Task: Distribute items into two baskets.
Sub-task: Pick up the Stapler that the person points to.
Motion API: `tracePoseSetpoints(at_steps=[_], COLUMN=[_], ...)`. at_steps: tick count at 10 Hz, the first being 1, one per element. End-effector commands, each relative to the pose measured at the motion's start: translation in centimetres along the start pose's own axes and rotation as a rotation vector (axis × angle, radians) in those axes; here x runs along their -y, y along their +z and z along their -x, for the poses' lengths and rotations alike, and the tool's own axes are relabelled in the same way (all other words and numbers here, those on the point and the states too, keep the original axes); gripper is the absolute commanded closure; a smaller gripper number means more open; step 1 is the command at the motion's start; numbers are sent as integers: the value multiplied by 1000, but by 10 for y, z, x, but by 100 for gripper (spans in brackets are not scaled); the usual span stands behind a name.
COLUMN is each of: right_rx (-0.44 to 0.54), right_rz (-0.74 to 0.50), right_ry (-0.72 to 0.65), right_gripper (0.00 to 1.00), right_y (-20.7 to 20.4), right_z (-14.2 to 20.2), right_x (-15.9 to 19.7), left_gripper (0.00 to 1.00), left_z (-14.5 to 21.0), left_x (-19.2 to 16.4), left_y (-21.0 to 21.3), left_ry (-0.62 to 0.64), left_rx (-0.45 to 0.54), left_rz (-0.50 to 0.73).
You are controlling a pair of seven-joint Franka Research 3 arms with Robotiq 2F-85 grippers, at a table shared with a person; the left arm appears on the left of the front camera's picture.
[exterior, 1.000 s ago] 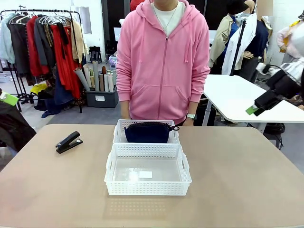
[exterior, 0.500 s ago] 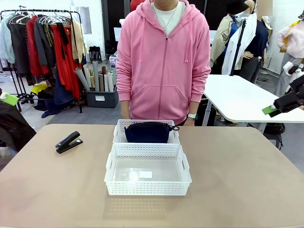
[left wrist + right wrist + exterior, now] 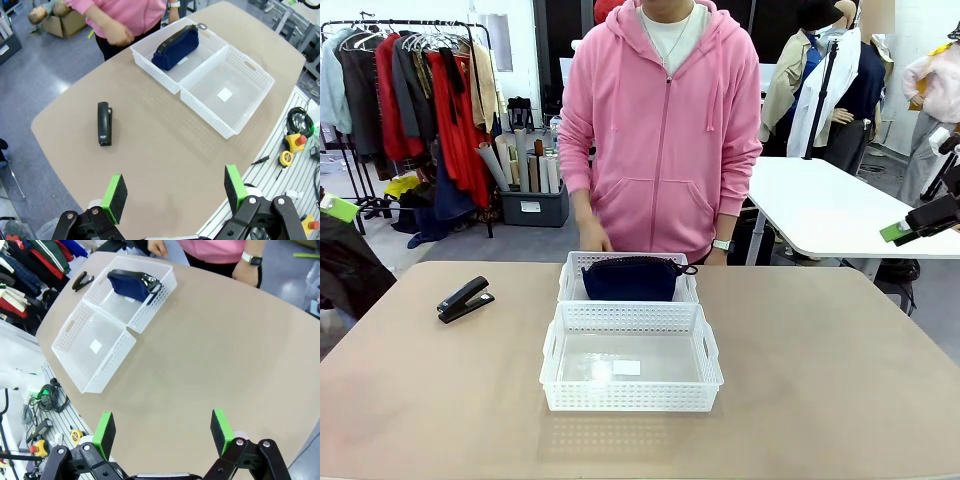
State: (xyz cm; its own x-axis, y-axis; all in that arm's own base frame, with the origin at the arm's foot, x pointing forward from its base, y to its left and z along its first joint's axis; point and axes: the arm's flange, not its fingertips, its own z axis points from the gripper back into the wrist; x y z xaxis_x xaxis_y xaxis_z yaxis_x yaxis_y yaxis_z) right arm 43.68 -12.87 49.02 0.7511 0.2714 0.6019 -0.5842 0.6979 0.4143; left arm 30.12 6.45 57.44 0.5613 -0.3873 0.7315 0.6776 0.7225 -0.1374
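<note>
Pouch [image 3: 630,279] in far basket [image 3: 568,278], which touches near basket [image 3: 630,395]. Stapler [image 3: 465,298] on table [image 3: 820,380], well left of both baskets. Left gripper [image 3: 174,187] and right gripper [image 3: 162,429] high over table, jaws wide open on both.

The wall of the far basket [image 3: 576,287] does not hide the lower half of the pouch [image 3: 630,275] from me. I cannot read the tiny label [image 3: 626,367] in the near basket [image 3: 630,319].
</note>
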Motion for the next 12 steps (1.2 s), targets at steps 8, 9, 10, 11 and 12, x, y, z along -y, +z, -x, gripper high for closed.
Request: tracePoseSetpoints(at_steps=[8,9,10,11,12], right_rx=[18,18,18,18,18], right_rz=[-10,-10,-10,-10,-10], right_ry=[17,17,17,17,17], right_gripper=[0,0,0,0,0], right_y=[1,1,1,1,1], right_z=[5,5,5,5,5], right_x=[-3,-3,-3,-3,-3], left_gripper=[0,0,0,0,0], left_z=[0,0,0,0,0], left_x=[0,0,0,0,0], left_y=[-1,-1,-1,-1,-1], left_ry=[-3,-3,-3,-3,-3], left_rx=[14,14,14,14,14], left_rz=[13,13,13,13,13])
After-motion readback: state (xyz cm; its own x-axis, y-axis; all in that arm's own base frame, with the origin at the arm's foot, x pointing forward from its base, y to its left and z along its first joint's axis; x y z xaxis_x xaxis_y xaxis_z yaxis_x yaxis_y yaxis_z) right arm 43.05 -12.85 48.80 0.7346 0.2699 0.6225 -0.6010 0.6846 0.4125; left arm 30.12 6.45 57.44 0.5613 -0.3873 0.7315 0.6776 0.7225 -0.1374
